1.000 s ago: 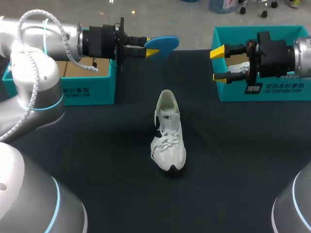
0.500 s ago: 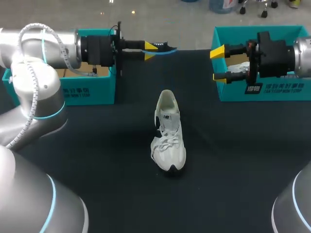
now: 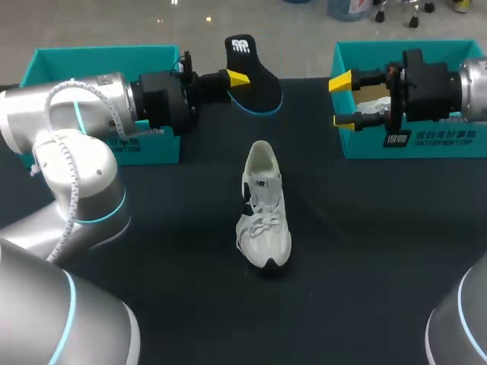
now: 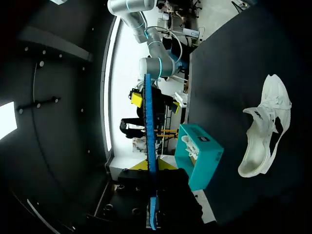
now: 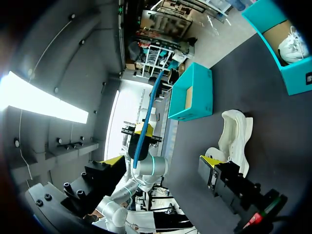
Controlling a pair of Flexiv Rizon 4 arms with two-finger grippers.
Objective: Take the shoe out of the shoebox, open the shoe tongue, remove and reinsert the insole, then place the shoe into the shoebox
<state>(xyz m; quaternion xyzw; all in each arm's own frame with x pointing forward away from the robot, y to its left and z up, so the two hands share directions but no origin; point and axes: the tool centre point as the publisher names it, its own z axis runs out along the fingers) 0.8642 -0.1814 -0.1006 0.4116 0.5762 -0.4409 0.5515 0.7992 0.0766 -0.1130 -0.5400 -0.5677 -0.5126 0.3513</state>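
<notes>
We are looking down on a black, matte table (image 3: 152, 266) that is spreading wide beneath our left gripper (image 3: 240, 76) and our right gripper (image 3: 342, 100). Its surface is lying flat and plain under soft, even light, with only faint shadows. Past both grippers, the table's far edge is meeting a pale, glossy floor (image 3: 114, 23) that is catching small glints of lamplight.

Your left arm (image 3: 76, 137) shows rounded silver-grey links, glowing cyan joint rings and a white coiled cable (image 3: 67, 190); your right gripper (image 3: 342, 100) is black-bodied, its two fingers (image 3: 341, 80) tipped bright yellow.
</notes>
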